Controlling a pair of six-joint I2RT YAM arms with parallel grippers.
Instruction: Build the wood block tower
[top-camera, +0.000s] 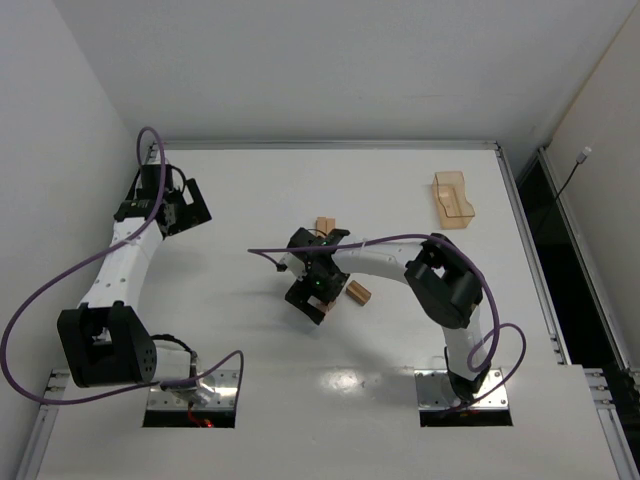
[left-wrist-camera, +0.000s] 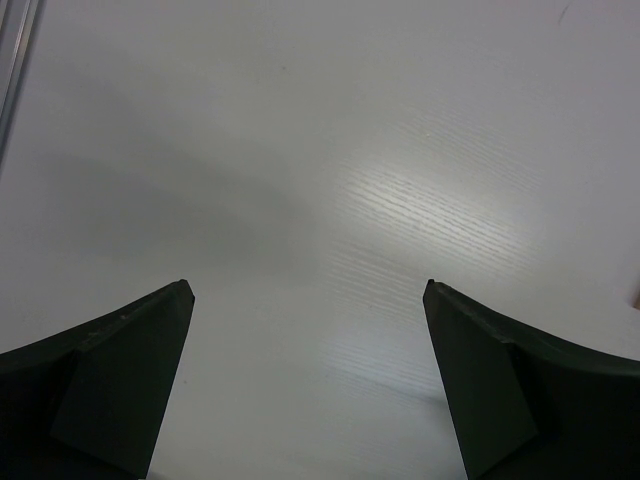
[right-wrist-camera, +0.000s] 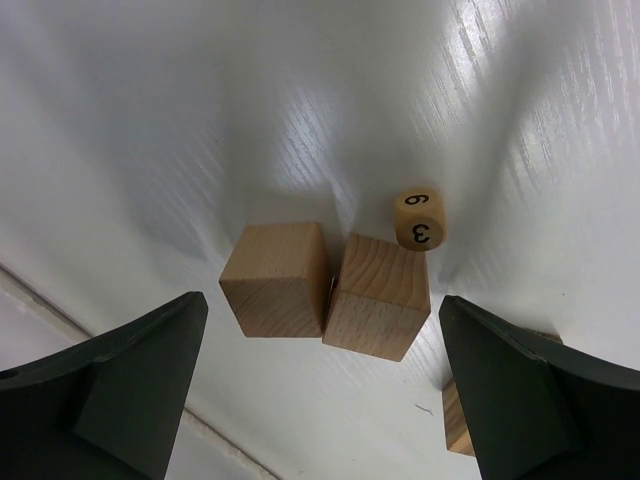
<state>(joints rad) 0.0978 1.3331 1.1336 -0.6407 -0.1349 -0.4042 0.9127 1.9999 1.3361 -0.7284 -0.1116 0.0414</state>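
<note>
White counter (top-camera: 250, 190) and white walls all round. At the middle of the counter the right pincer (right-wrist-camera: 320, 300) hangs with its dark fingers spread wide, pinching nothing. In its wrist view two pale wooden blocks sit side by side on the counter between those fingers. The left block (right-wrist-camera: 275, 278) and the right block (right-wrist-camera: 378, 297) have their facing sides touching, or very nearly so. Just past the far corner of the right block is a small numbered cube (right-wrist-camera: 418, 218) showing a 6 and a 3; whether it touches the block I cannot tell. A fourth piece of wood (right-wrist-camera: 455, 420) peeks out from behind the right-hand finger, mostly hidden. From overhead, a lone block (top-camera: 358, 292) lies close beside that pincer, and I cannot tell whether it is the same piece. Toward the far right corner, well apart from the blocks, stands a translucent amber box (top-camera: 453, 198). Over by the far left corner the left pincer (left-wrist-camera: 306, 285) is spread wide too, with only bare counter between its fingers.
</note>
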